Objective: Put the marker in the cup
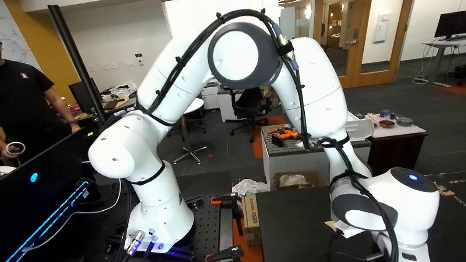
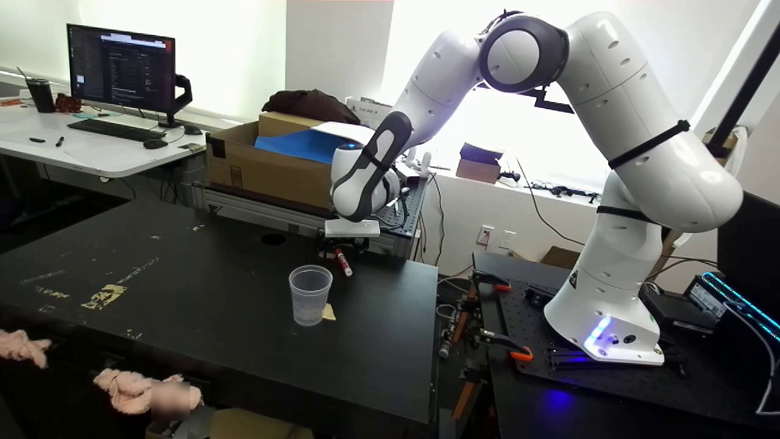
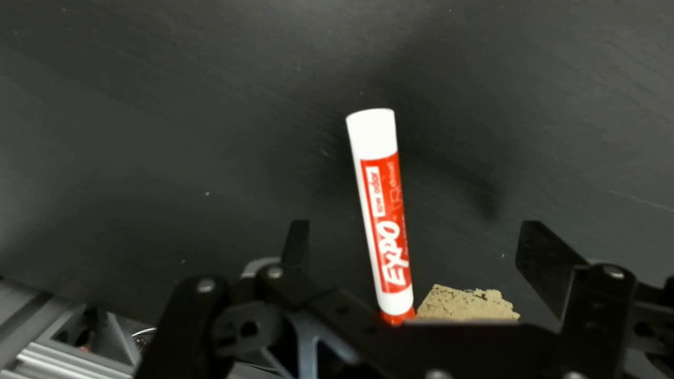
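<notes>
Hovering the black two-fingered gripper (image 3: pixel 416 237), jaws spread wide; red-and-white cylindrical plastic marker (image 3: pixel 383 221) lies between them, touching neither, on flat black tabletop (image 3: pixel 221 131). I'd guess light, stiff, slightly slippery: pinch mid-barrel. Looks smooth, EXPO-printed, one end white, red end partly hidden. Farther out: whitish translucent tapered plastic cup (image 2: pixel 309 297), upright.

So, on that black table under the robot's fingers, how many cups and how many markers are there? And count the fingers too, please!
Translucent cup: 1
Red-and-white marker: 1
Robot fingers: 2
Total: 4
</notes>
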You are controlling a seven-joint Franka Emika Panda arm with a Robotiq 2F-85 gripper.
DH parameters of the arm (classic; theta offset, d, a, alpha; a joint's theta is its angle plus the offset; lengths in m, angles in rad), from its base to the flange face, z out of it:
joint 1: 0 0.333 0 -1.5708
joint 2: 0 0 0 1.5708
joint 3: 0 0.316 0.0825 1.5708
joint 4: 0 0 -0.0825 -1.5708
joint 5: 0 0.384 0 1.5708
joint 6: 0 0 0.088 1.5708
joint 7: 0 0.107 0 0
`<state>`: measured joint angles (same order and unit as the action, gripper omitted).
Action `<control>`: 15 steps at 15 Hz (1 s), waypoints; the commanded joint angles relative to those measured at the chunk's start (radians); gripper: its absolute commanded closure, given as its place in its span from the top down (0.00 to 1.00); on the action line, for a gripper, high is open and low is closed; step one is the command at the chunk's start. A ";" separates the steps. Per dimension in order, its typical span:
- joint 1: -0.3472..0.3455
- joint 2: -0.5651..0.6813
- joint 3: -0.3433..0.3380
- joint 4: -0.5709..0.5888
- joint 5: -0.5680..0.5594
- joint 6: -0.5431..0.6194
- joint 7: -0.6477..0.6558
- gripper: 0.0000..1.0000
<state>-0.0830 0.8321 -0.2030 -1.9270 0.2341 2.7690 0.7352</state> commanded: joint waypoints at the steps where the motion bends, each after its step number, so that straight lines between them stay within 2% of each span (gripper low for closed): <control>1: -0.017 0.017 0.015 0.030 0.029 -0.018 -0.028 1.00; 3: -0.016 0.026 0.016 0.035 0.031 -0.015 -0.027 0.97; 4: -0.016 0.031 0.016 0.037 0.032 -0.014 -0.027 0.82; 5: -0.017 0.031 0.016 0.039 0.033 -0.017 -0.027 0.72; 7: -0.018 0.033 0.016 0.045 0.036 -0.022 -0.027 0.63; 15: -0.021 0.032 0.011 0.061 0.044 -0.027 -0.025 0.02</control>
<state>-0.0872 0.8635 -0.1998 -1.8821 0.2546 2.7674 0.7352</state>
